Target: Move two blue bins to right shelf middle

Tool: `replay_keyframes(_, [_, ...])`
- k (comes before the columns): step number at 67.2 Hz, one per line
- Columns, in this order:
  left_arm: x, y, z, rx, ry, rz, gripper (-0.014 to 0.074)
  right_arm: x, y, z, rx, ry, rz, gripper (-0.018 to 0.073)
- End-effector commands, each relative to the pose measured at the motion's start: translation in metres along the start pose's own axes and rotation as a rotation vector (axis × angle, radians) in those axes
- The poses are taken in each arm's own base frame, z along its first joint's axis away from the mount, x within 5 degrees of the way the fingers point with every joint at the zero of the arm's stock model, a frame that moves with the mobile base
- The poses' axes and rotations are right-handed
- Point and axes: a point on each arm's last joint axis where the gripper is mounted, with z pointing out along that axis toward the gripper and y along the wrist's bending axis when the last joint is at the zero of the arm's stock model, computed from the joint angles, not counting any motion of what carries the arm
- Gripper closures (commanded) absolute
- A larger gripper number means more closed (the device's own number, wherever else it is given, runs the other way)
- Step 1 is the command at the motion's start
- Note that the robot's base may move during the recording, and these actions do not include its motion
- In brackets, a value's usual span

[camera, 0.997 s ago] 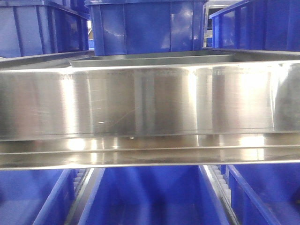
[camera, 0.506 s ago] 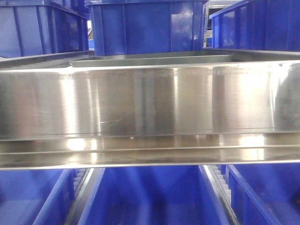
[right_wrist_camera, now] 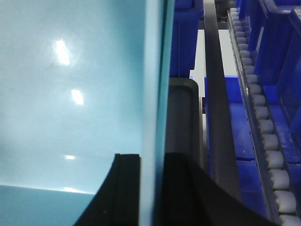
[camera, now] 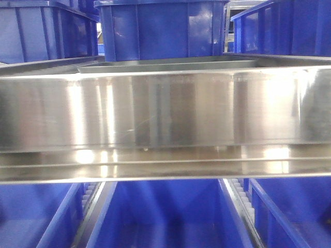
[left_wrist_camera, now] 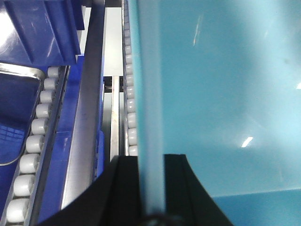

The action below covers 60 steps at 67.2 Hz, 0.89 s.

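Left gripper [left_wrist_camera: 151, 162] first: two matte black fingers [left_wrist_camera: 123, 188], one on each side of the rim of the pale blue bin [left_wrist_camera: 225, 94]. The tips are cut square, and the outer edges sweep out in a smooth curve toward the base. A thin raised lip lines each inner face beside the rim. Now the right gripper [right_wrist_camera: 151, 160]: black fingers [right_wrist_camera: 128, 188] again, the same flared outline, with a stepped ridge showing on the finger at the broad-wall side of the rim.

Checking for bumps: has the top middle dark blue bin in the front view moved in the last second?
No. The dark blue bin stands at the same spot against the top edge of the steel rail.
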Motion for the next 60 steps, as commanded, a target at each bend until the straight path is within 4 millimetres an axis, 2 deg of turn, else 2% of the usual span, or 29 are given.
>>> replay_keyframes(1, [-0.0110,0.0022,-0.0074,0.007,-0.096,0.018,0.0707,-0.0133,0.0017,-0.0112,-0.036,-0.111,-0.012,0.0724])
replay_keyframes(38, [-0.0129,0.0016,-0.0076,0.014,-0.118,0.021,0.0707,-0.0217,0.0059,-0.0128,-0.082,-0.205,-0.013,0.0724])
replay_keyframes(60, [-0.0129,0.0016,-0.0076,0.014,-0.118,0.021,0.0707,-0.0216,0.0059,-0.0128,-0.082,-0.205,-0.013,0.0724])
